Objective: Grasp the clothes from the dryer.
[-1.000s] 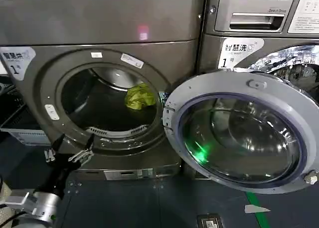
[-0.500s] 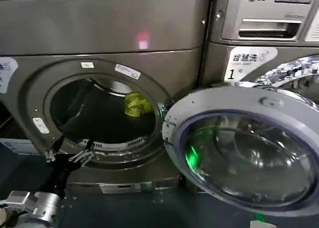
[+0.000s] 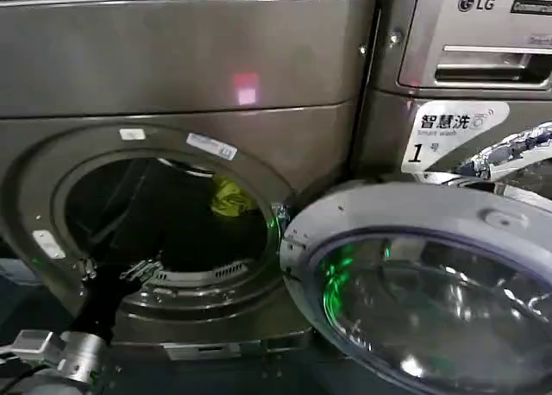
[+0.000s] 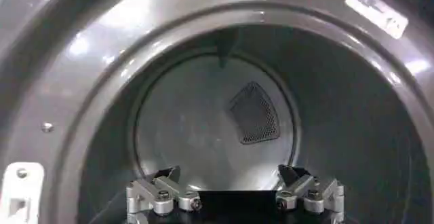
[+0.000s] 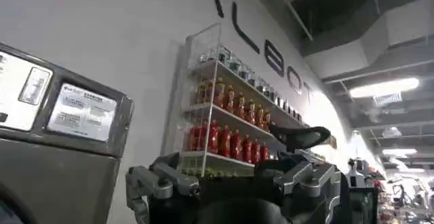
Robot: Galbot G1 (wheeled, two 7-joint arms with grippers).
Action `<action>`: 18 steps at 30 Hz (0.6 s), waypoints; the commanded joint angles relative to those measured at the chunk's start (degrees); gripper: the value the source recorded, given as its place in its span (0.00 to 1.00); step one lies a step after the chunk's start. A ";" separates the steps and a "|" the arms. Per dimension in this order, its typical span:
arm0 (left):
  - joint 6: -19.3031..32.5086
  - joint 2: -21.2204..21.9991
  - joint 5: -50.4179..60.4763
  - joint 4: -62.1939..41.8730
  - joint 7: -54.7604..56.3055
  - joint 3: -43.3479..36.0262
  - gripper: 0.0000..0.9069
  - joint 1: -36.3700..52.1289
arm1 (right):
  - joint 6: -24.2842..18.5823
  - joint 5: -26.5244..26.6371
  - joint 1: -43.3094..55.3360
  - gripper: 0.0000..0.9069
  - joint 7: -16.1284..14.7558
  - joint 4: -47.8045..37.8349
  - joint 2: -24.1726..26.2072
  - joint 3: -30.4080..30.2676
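The dryer (image 3: pixel 190 59) fills the left of the head view, its round porthole open. Deep in the dark drum, towards the right, lies the clothes (image 3: pixel 229 197), a small yellow-green bundle. My left gripper (image 3: pixel 115 272) is at the lower left rim of the opening, open and holding nothing. In the left wrist view the left gripper (image 4: pixel 229 178) faces into the drum (image 4: pixel 190 130), its jaws spread wide before the bare back wall. My right gripper (image 5: pixel 230 157) is held away from the machines, open and empty, pointing at a wall.
The chrome-rimmed glass door (image 3: pixel 388 205) hangs open to the right of the porthole, across the front of the LG machine (image 3: pixel 466 33). A perforated vent (image 4: pixel 254 113) sits in the drum's back wall. A shelf of red bottles (image 5: pixel 224 137) stands beyond the right gripper.
The dryer has grown larger and slid left in the head view, with the clothes lower in it. The left gripper has stayed open at the lower rim.
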State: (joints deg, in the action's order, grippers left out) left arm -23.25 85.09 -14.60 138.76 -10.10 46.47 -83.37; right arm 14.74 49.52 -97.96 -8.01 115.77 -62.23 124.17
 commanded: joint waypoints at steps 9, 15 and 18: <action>0.08 -0.25 0.18 -1.08 -0.06 -0.30 1.00 0.39 | 0.05 -0.01 -0.12 1.00 0.00 -0.16 0.14 0.50; 0.08 -0.37 0.16 -1.10 -0.07 -0.28 1.00 0.42 | 0.08 -0.09 0.07 1.00 -0.05 -0.16 0.05 0.21; 0.12 -0.29 0.25 -1.22 -0.06 -0.28 1.00 0.41 | 0.07 -0.20 0.11 1.00 -0.07 -0.14 -0.01 0.08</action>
State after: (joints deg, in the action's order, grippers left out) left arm -23.16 84.74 -14.45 137.72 -10.15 46.21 -82.98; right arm 14.80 49.36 -97.87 -8.07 115.60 -62.21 124.28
